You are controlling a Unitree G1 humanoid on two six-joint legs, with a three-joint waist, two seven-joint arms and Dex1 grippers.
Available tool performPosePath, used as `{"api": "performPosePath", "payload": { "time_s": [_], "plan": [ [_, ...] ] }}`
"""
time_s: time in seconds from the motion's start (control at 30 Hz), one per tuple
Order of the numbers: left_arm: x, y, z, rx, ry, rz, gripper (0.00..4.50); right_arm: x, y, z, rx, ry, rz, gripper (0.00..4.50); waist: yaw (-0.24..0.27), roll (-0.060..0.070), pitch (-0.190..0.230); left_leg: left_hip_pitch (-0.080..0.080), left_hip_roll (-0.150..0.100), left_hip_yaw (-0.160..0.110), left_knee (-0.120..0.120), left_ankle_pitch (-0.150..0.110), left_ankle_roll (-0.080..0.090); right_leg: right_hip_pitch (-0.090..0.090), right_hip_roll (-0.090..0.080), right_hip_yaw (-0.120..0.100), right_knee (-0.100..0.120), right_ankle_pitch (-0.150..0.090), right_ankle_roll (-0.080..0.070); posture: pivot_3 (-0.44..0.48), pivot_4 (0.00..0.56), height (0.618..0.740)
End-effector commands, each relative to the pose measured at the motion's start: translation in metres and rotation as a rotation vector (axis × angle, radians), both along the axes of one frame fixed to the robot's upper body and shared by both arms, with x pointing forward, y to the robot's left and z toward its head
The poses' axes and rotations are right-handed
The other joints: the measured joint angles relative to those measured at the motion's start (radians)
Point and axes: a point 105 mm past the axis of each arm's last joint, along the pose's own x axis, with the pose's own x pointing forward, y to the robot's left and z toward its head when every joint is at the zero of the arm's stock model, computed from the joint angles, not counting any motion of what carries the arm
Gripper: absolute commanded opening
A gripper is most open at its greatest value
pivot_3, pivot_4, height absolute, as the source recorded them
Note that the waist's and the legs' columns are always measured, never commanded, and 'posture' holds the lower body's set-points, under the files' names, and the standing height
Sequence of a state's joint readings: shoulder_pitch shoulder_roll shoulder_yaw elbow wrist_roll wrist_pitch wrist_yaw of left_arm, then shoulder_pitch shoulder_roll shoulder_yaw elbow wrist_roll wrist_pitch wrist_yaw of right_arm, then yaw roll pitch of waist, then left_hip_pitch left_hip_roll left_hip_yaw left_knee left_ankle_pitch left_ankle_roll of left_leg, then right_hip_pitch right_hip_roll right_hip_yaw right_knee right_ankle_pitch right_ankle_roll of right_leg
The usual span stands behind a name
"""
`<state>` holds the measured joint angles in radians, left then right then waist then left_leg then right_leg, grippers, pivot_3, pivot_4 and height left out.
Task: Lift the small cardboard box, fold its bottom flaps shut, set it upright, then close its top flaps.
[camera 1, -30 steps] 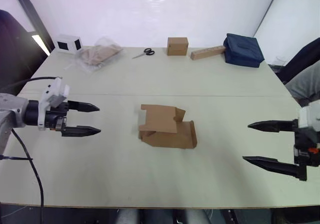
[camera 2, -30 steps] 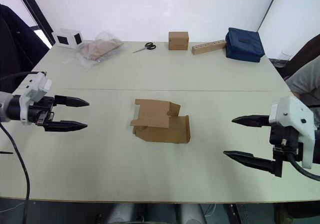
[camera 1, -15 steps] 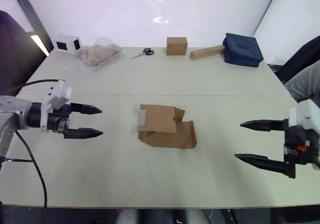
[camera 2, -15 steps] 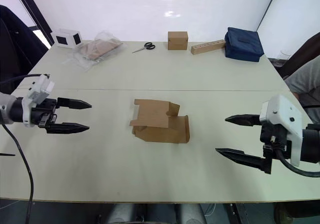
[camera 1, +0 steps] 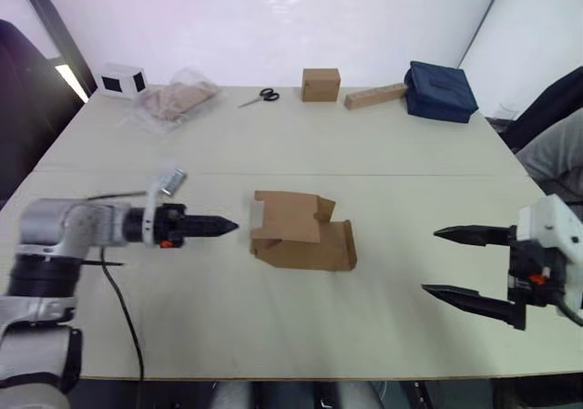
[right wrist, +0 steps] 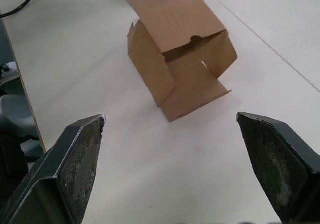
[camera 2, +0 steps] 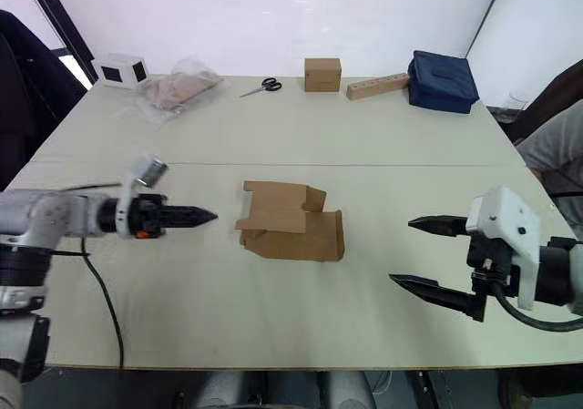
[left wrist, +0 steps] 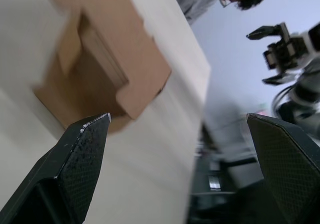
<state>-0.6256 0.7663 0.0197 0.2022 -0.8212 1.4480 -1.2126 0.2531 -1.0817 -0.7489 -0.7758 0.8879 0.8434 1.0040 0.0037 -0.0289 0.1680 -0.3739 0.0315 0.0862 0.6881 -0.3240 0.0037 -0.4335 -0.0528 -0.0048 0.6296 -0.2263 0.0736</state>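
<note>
Left gripper (camera 2: 205,216) low over table (camera 2: 301,131), just left of small cardboard box (camera 2: 293,222), tips pointing at it, fingers wide apart in wrist view, holding nothing. Box lying on its side mid-table, flaps splayed open at both ends, one notched. Right gripper (camera 2: 417,254) well right of box, fingers spread wide, empty.

Grey arms, white wrist housings, black cables

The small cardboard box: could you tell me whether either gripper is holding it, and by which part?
Nothing is held. The small cardboard box lies on the table, with both grippers open and apart from it.
</note>
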Motion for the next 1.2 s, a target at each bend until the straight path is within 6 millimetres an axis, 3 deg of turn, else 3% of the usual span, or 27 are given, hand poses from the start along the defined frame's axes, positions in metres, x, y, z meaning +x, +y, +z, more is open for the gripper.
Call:
{"api": "performPosePath", "payload": {
  "time_s": [0.03, 0.23, 0.53, 0.8, 1.17, 1.2],
  "plan": [
    [0.002, -0.012, 0.004, -0.05, 0.102, -0.009, 4.49, -0.003, 0.012, 0.002, 0.001, -0.041, 0.012, 4.48, 0.002, 0.0, 0.0, 0.0, 0.0, 0.0, 0.0, 0.0, 0.0, 0.0, 0.0, 0.0, 0.0, 0.0, 0.0, 0.0, 0.15, 0.74],
    [0.013, -0.029, 0.001, -0.081, 0.205, -0.021, 4.49, -0.009, 0.019, -0.001, 0.016, -0.045, -0.023, 4.48, 0.007, 0.0, 0.0, 0.0, 0.0, -0.001, 0.0, 0.0, 0.0, 0.0, 0.0, 0.0, 0.0, -0.002, -0.003, 0.0, 0.15, 0.74],
    [0.043, -0.047, 0.002, -0.097, 0.16, 0.02, 4.49, -0.013, 0.025, -0.002, 0.024, -0.052, -0.055, 4.48, 0.008, 0.0, 0.0, -0.001, 0.0, -0.002, 0.002, 0.0, 0.0, 0.001, 0.0, 0.0, 0.0, -0.001, -0.004, 0.0, 0.15, 0.74],
    [0.046, -0.067, 0.001, -0.119, 0.15, -0.015, 4.49, -0.012, 0.029, 0.001, 0.028, -0.059, -0.062, 4.48, 0.007, 0.0, 0.0, -0.002, 0.0, -0.002, 0.002, 0.0, 0.0, 0.001, -0.002, 0.0, 0.0, -0.001, -0.004, 0.0, 0.15, 0.74],
    [0.054, -0.076, -0.002, -0.159, 0.153, 0.029, 4.49, -0.011, 0.032, 0.003, 0.029, -0.062, -0.069, 4.48, 0.008, -0.001, 0.0, -0.002, 0.0, -0.003, 0.002, 0.0, 0.0, 0.001, -0.003, 0.0, 0.0, -0.001, -0.004, 0.0, 0.15, 0.74],
    [0.054, -0.076, -0.002, -0.16, 0.154, 0.03, 4.25, -0.011, 0.033, 0.003, 0.029, -0.063, -0.069, 4.49, 0.008, -0.001, 0.0, -0.002, 0.0, -0.003, 0.002, 0.0, 0.0, 0.001, -0.003, 0.0, 0.0, -0.001, -0.004, 0.0, 0.15, 0.74]
  ]
}}
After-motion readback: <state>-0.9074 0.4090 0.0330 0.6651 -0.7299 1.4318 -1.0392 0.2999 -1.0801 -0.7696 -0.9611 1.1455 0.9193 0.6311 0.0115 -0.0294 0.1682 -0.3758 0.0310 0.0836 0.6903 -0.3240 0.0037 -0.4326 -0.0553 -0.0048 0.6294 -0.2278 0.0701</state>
